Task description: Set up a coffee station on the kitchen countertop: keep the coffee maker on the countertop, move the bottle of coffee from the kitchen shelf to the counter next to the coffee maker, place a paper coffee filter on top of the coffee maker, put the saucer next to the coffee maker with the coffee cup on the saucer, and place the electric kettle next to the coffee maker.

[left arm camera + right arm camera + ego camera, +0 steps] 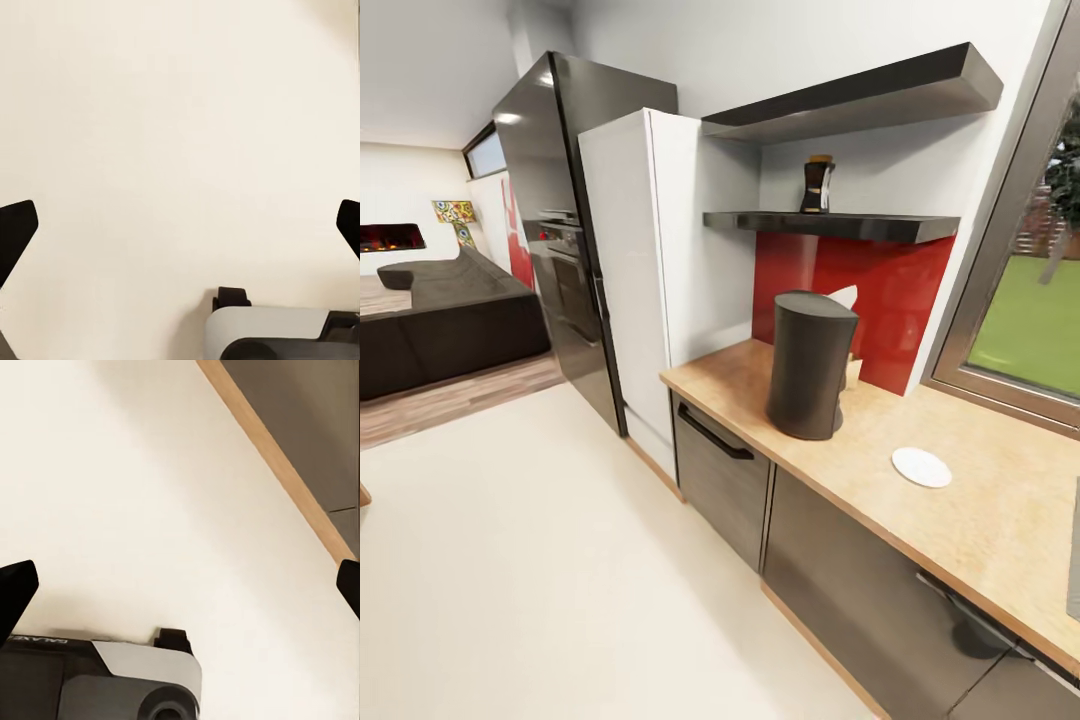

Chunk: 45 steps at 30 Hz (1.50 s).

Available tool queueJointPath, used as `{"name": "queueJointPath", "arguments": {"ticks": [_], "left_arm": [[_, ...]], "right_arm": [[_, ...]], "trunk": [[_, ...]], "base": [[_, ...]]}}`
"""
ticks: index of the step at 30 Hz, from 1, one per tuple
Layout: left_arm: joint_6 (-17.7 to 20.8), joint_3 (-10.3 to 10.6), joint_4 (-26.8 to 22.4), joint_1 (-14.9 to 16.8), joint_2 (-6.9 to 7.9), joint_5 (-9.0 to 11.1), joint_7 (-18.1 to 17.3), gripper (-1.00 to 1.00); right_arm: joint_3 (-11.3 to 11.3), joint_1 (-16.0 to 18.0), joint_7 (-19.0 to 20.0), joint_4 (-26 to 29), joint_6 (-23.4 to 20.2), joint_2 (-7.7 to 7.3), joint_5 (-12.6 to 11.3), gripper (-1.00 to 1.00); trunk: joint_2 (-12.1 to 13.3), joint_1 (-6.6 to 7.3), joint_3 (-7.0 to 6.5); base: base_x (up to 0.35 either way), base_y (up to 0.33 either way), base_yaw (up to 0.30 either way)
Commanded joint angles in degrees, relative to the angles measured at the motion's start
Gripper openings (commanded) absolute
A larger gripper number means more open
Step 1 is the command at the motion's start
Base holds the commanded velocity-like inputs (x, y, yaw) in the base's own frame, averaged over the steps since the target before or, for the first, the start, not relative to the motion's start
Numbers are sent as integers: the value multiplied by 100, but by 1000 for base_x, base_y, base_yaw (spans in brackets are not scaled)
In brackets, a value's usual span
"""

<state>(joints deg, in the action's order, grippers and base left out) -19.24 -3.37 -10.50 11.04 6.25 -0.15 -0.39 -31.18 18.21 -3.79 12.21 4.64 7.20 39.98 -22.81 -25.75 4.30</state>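
Note:
A dark grey coffee maker (810, 365) stands on the wooden countertop (980, 530) against the red backsplash. A white paper filter (845, 297) peeks up from behind its top. To its right a white saucer (921, 467) lies flat on the counter. The bottle of coffee (818, 184), dark with a brown cap, stands on the lower black shelf (860, 226) above. My left gripper (180, 232) is open over bare cream floor, its black fingertips (16, 232) wide apart. My right gripper (180, 585) is also open, above the floor near the cabinet plinth (277, 461).
A white tall cabinet (650, 270) and a black fridge (555, 230) stand left of the counter. Grey drawers (722, 470) run below it. A window (1025, 310) is at the right, a dark sofa (440, 320) far left. My own base (105, 679) shows below each wrist.

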Motion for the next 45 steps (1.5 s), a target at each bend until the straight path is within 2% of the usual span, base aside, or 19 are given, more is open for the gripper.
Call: {"name": "queueJointPath", "arguments": {"ticks": [1, 17, 19, 23, 26, 45], "left_arm": [[-18, -23, 4, 4, -1, -2, -5, 100], [-18, -59, 4, 4, 16, 24, -5, 100], [-18, -58, 4, 4, 16, 24, -5, 100], [-18, -58, 4, 4, 21, 22, -5, 100], [-18, -53, 1, 4, 25, 17, -5, 100], [-18, -39, 4, 4, 26, 6, -5, 100]], "right_arm": [[-51, 7, -14, 1, 20, 1, 57, 100], [-43, 7, -15, -6, 28, 0, 41, 100], [-42, 7, -16, -7, 28, 0, -20, 100], [-38, 7, -16, -4, 29, 1, -379, 100], [-35, 7, -16, -7, 29, 1, -516, 100], [-29, 7, -20, -17, 20, 1, -546, 100]], "trunk": [[-11, -4, 12], [-11, -4, 12], [-11, -4, 12], [-11, -4, 12], [-11, -4, 12], [-11, -4, 12]], "base": [[0, 205, -262], [0, 290, -295], [0, 305, -300], [58, 314, -300], [141, 309, -300], [232, 261, -300]]}}
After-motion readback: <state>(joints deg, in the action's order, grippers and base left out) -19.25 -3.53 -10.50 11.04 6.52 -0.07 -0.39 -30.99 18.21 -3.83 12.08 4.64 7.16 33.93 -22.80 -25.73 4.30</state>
